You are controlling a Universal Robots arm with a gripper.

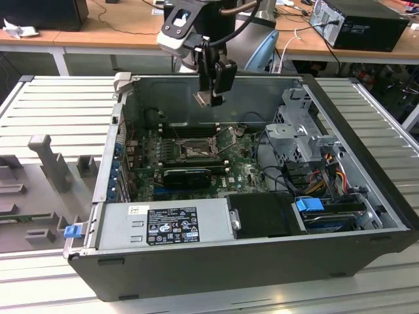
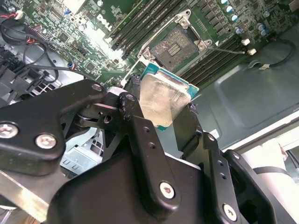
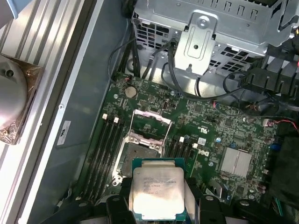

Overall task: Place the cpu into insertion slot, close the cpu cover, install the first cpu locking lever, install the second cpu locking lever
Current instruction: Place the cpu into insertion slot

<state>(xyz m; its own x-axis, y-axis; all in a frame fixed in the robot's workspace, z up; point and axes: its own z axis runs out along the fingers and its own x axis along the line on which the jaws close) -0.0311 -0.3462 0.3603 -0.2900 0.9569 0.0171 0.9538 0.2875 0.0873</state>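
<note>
1. Exterior view: holds cpu [image 1: 211,98] clamped between jaws, high above board [image 1: 262,255], at about 12 o'clock from slot [image 1: 195,149], well apart.
2. First wrist view: shows cover [image 3: 150,114] swung open, standing just beyond bare slot, with metal top of cpu facing camera.
3. Could slip or tilt on the way down, given what looks like a grip on thin edges only; would then land corner-first and damage slot.
4. Could fail to seat if rotated or offset against slot rim; might also snag jaws on raised cover.

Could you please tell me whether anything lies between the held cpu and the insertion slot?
Nothing does: in the exterior view, the stretch from the cpu down to the slot is bare air.
</note>
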